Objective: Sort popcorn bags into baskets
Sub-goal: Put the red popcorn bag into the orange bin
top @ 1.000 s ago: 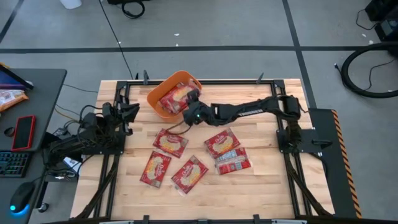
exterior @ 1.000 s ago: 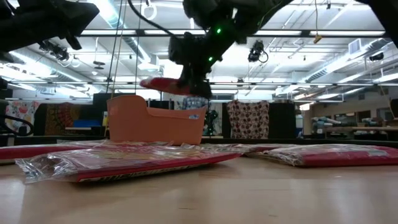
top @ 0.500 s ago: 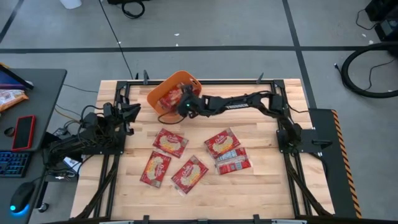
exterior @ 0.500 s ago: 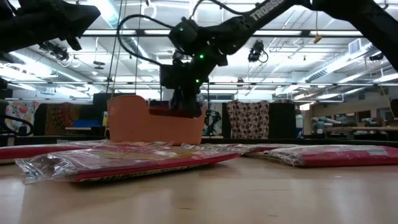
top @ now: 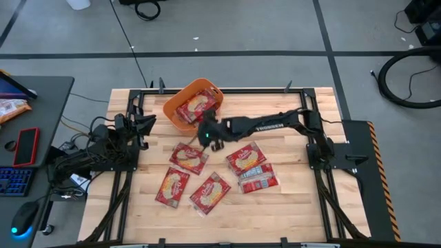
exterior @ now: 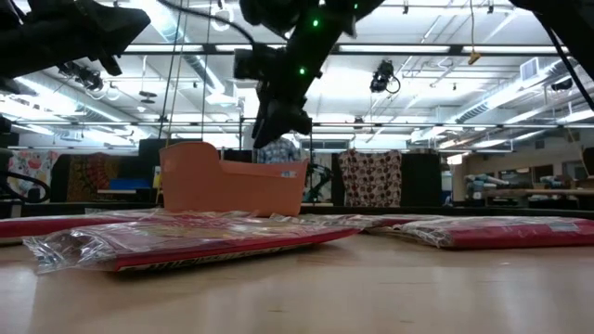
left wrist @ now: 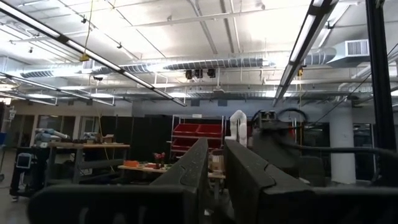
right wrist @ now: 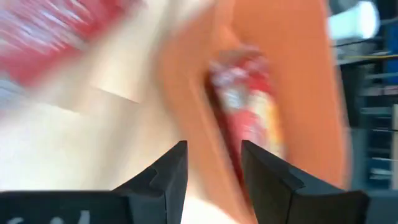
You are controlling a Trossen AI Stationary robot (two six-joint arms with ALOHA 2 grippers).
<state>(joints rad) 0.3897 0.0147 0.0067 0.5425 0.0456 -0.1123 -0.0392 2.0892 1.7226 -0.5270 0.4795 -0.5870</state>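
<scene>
The orange basket (top: 169, 109) stands at the table's far edge, left of the middle, with red popcorn bags (top: 195, 107) lying inside it. Several more popcorn bags (top: 188, 157) lie flat on the wood nearer the middle. My right gripper (top: 205, 128) hangs open just on the near side of the basket, above its rim (exterior: 232, 165), fingers slanting down toward it with nothing between them (right wrist: 214, 163). The right wrist view shows the basket (right wrist: 298, 74) and a bag in it (right wrist: 249, 118) past the fingers. My left gripper (top: 146, 124) rests at the table's left edge, shut (left wrist: 216, 163).
A bag (top: 246, 158) and another half under it (top: 259, 179) lie right of centre, and two more (top: 173, 187) (top: 210, 193) lie toward the near edge. The black frame rails (top: 317, 155) run along both table sides. A desk with a keyboard (top: 15, 180) stands off to the left.
My right gripper carried a popcorn bag over the basket, dipped into it, opened and let the bag go. The bag now lies in the basket. The gripper has since risen and drawn back toward the table's near edge, turning as it went.
</scene>
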